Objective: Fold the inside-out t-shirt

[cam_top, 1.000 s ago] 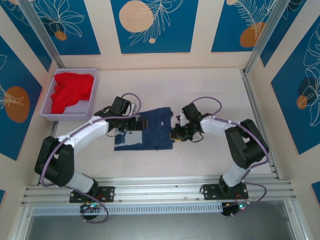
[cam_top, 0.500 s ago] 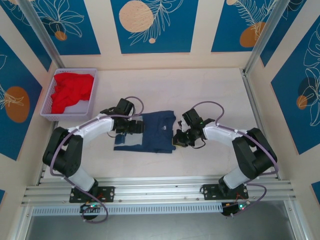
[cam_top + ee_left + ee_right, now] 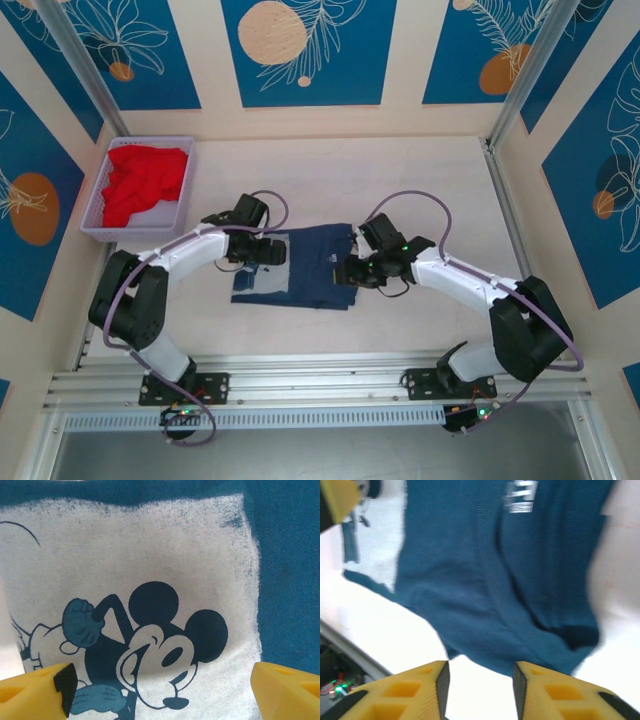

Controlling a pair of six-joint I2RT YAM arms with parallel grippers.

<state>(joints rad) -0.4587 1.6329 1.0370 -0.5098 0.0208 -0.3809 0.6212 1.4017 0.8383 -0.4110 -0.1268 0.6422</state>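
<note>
Top external view: the inside-out t-shirt (image 3: 300, 272) lies flat in a roughly rectangular shape at the middle of the table (image 3: 420, 170), between the two arms. The left jaws are held over its left part, spread wide, with nothing gripped. In the left wrist view the cartoon print (image 3: 150, 630) is seen lying between them. The right jaws are at its right edge, partly open, with nothing held. In the right wrist view bare table is seen between them, with the shirt's edge just beyond. A lavender basket (image 3: 155, 222) at far left contains a red garment (image 3: 145, 180). Compared with one second earlier, the right arm's elbow is set further right.
</note>
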